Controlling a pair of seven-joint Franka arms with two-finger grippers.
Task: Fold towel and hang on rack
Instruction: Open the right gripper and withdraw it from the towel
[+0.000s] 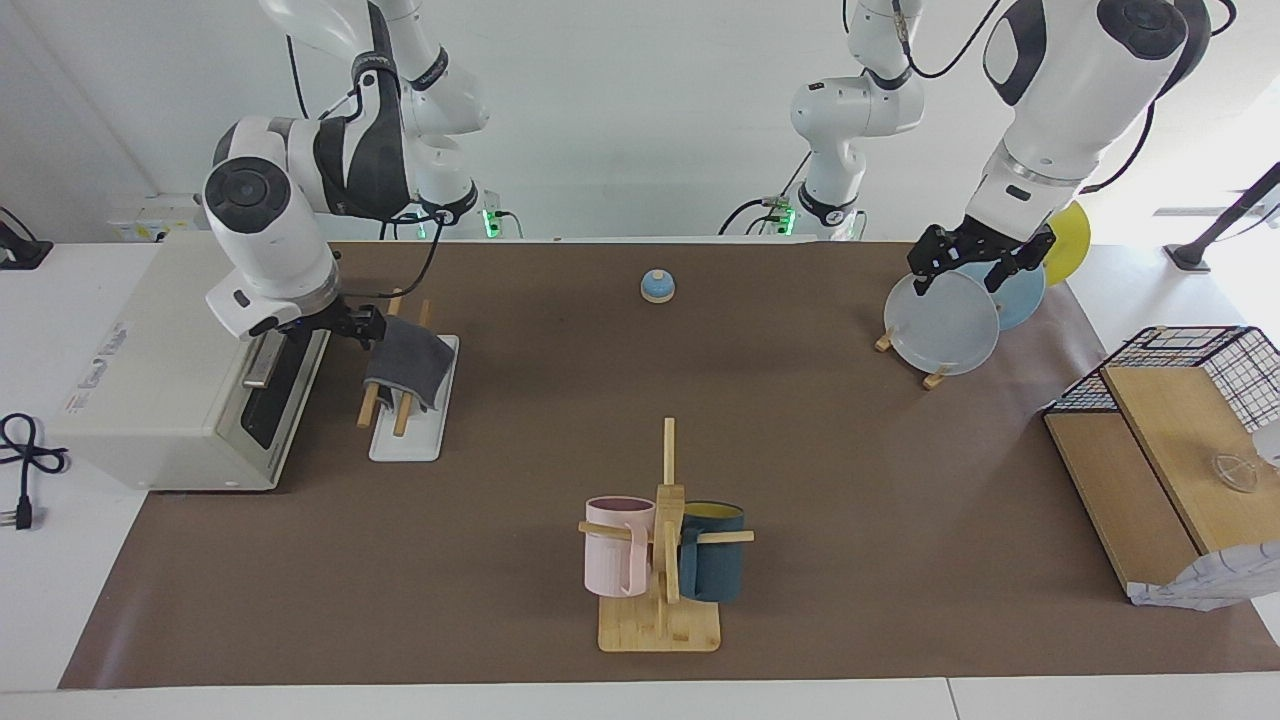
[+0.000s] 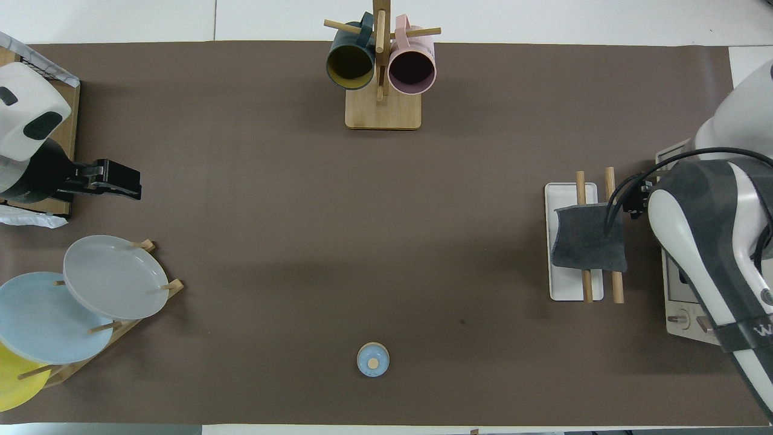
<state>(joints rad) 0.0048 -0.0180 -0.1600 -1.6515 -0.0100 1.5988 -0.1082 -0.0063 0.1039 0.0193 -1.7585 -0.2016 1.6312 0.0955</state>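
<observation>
right gripper [image 1: 362, 327]: mine; fingers apart, holding nothing, just beside the towel's edge at the right arm's end of the table.
towel [image 1: 404, 358]: folded, grey face out, draped over both rods of the rack [image 1: 409, 440].
step: release done, I judge; hanging looks complete.
next: lift clear without snagging cloth.
left gripper [image 1: 978, 262]: open, empty, waiting beside the plates [image 1: 942, 322].

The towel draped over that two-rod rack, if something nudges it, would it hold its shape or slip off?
The towel is probably floppy: it sags over both rods of the rack and hangs down past them. It looks thin and light, so a nudge would likely shift it. Draped over both rods, it seems fairly settled.
</observation>
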